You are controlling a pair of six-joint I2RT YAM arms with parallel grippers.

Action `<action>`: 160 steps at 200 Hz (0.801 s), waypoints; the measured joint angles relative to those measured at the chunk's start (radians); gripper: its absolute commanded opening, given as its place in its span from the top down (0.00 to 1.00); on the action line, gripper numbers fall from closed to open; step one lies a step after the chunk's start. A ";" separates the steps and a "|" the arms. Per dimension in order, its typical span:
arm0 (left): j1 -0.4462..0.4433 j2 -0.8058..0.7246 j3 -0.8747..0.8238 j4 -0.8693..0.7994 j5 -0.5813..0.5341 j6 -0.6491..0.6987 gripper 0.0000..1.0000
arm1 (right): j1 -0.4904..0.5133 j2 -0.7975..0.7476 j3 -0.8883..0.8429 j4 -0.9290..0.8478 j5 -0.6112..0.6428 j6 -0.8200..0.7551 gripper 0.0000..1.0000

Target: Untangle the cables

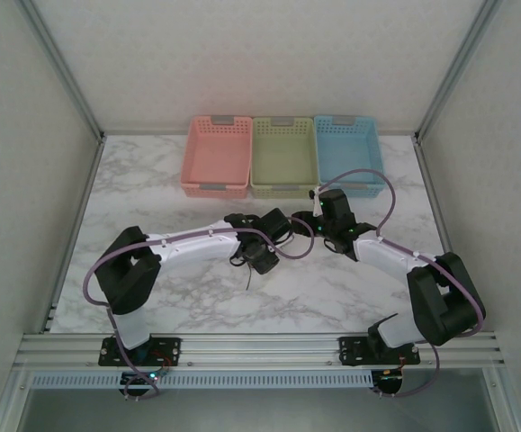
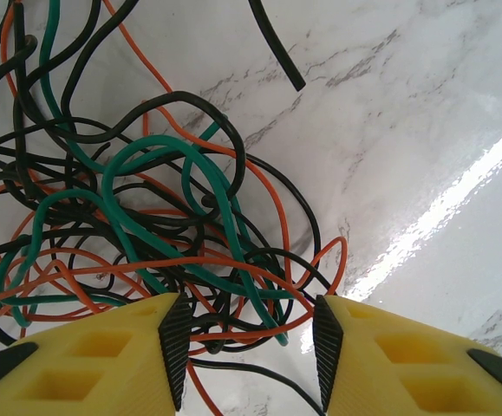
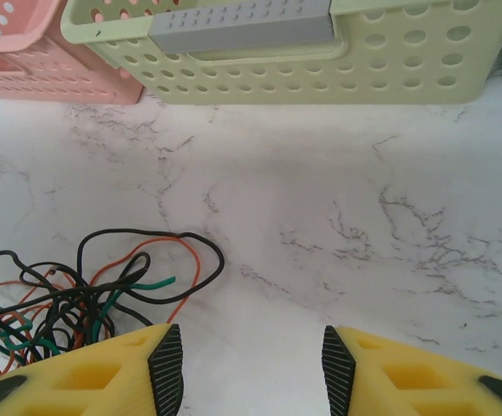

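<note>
Marble counter [image 1: 197,306], white with grey veins. Three perforated baskets sit in a row at the far edge: pink [image 1: 216,155], green [image 1: 283,153], blue [image 1: 347,150].

Left hand [image 2: 246,347]: jaws wide, hanging over the near edge of the tangle, with a few strands lying in the gap and nothing gripped.

Right hand [image 3: 252,368]: jaws wide over bare counter, with the tangle just off its left finger.

Cables [image 2: 146,225]: mid-counter, well short of the baskets. One loose knot of thin orange-red, green and black wires, the loops crossing over and under. Green curls at the centre. One black end strays off alone.
</note>
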 measured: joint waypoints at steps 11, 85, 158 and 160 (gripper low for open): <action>-0.003 -0.005 0.000 -0.008 0.003 -0.006 0.55 | 0.000 0.000 0.000 0.000 0.000 0.000 0.50; -0.038 -0.092 -0.028 -0.018 0.014 -0.046 0.54 | 0.000 0.000 0.000 0.000 0.000 0.000 0.50; -0.038 -0.021 -0.031 -0.007 -0.032 -0.047 0.56 | 0.000 0.000 0.000 0.000 0.000 0.000 0.48; -0.038 -0.020 -0.031 -0.006 -0.034 -0.047 0.56 | 0.000 0.000 0.000 0.000 0.000 0.000 0.48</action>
